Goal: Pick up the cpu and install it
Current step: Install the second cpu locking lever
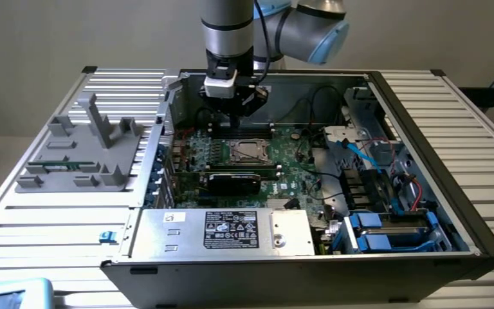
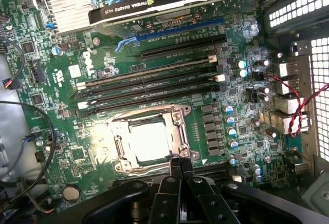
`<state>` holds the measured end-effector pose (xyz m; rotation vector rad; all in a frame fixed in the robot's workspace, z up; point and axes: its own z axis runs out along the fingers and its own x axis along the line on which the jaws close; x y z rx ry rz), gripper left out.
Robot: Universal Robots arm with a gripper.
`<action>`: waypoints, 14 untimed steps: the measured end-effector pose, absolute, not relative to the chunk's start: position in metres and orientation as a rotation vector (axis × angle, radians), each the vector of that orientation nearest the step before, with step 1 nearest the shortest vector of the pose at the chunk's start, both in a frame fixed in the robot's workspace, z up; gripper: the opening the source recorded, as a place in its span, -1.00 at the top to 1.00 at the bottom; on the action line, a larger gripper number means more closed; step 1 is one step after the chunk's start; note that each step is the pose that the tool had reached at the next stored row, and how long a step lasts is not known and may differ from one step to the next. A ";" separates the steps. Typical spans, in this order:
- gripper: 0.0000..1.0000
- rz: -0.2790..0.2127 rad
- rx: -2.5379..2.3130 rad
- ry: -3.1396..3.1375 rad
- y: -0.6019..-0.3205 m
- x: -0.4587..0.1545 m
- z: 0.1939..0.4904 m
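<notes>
The cpu, a small flat square chip with a shiny silver-grey metal top, lay flat and level inside the metal-framed socket on the green motherboard, its top glaring brightly. It sat square within the socket's open frame, just beside the black memory slots. In the exterior view it rested near the motherboard's middle.

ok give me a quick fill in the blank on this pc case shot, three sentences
The gripper hangs over the motherboard with its fingers ____.
The cpu lies in its ____, inside the metal frame.
The black expansion card stands between the cpu socket and the silver box with the ____ label.

Missing words: shut; socket; black
</notes>
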<state>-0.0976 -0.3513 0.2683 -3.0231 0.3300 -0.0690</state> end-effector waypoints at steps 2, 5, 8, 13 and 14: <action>0.77 -0.067 -3.021 0.330 -0.353 -0.095 0.268; 0.77 -0.056 -2.999 0.329 -0.358 -0.095 0.268; 0.77 -0.043 -2.969 0.327 -0.364 -0.095 0.268; 0.77 -0.031 -2.930 0.325 -0.375 -0.095 0.268; 0.77 -0.030 -2.926 0.324 -0.378 -0.095 0.268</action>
